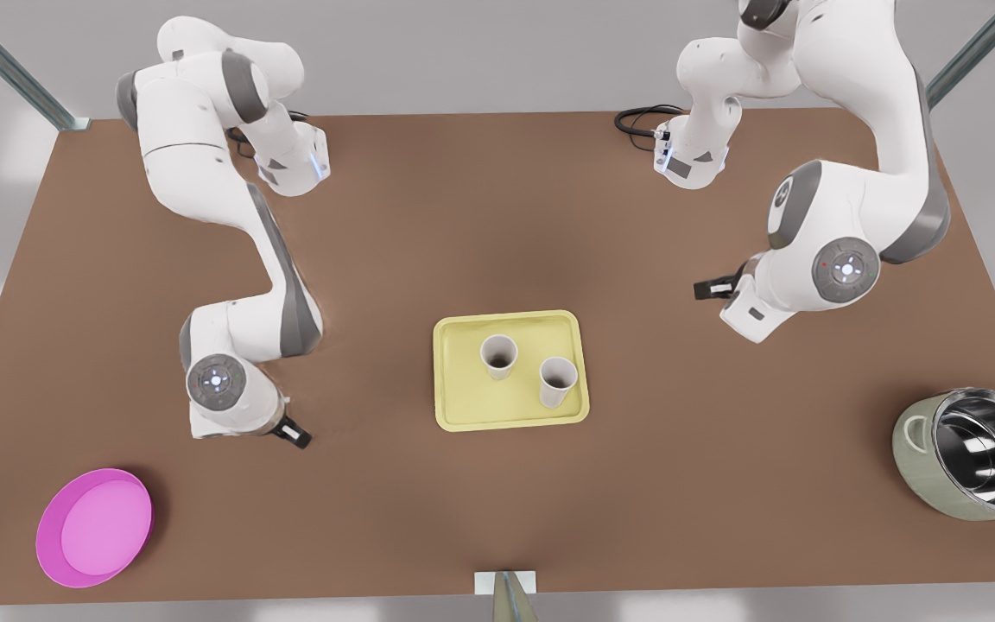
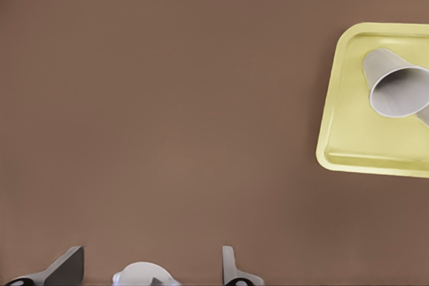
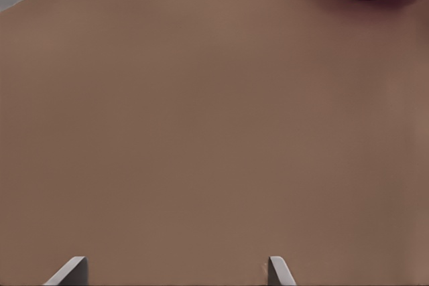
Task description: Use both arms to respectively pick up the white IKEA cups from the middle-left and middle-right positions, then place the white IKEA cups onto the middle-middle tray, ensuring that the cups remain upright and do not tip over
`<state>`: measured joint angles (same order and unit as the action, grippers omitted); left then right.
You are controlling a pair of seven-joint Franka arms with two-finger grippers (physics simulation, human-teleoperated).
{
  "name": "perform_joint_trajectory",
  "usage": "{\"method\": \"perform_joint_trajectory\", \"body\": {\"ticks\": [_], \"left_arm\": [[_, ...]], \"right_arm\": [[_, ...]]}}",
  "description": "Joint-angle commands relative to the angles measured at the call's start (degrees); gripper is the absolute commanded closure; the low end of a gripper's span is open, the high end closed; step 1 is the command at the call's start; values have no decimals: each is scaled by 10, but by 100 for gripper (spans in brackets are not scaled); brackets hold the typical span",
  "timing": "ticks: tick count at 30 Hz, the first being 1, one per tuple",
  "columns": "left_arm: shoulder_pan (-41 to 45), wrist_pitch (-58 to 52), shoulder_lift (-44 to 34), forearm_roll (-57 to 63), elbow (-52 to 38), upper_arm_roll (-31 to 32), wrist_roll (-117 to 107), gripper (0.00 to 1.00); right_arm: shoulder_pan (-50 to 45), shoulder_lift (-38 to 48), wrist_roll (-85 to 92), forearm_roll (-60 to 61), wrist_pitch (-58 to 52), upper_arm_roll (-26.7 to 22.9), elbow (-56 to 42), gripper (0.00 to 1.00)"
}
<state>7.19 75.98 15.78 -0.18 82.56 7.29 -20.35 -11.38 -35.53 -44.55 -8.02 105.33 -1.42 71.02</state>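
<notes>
1. On the pale yellow tray [image 1: 463, 397] at the middle of the tabletop [image 1: 497, 216], we see both white cups [image 1: 498, 356] [image 1: 558, 381] standing upright, near each other but apart.
2. We find the left gripper [image 1: 709, 289] at the front view's right, well apart from the tray, fingers spread and holding nothing.
3. We find the right gripper [image 1: 294, 432] at the front view's left, likewise spread and holding nothing, between the tray and the pink plate [image 1: 96, 527].

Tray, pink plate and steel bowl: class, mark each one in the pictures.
tray [image 1: 463, 393]: front view, bare floor beside the cups.
pink plate [image 1: 100, 527]: front view, middle of its inner surface.
steel bowl [image 1: 985, 449]: front view, shiny inside wall.
</notes>
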Motion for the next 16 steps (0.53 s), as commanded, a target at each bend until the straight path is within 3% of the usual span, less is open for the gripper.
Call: {"method": "perform_joint_trajectory", "body": {"ticks": [1,2,3,5,16], "left_arm": [[1,-8,1,0,1,1,47,0],[3,-8,1,1,1,1,46,0],[4,-8,1,0,1,1,45,0],[5,-8,5,0,1,1,45,0],[-15,-25,18,1,-2,-1,50,0]], "right_arm": [[7,53,574,-12,-178,-16,-32,0],[14,92,573,5,-192,-13,-31,0],[39,175,544,21,-238,27,-1,0],[60,259,539,29,-243,32,54,0],[60,287,537,6,-217,30,105,0]]}}
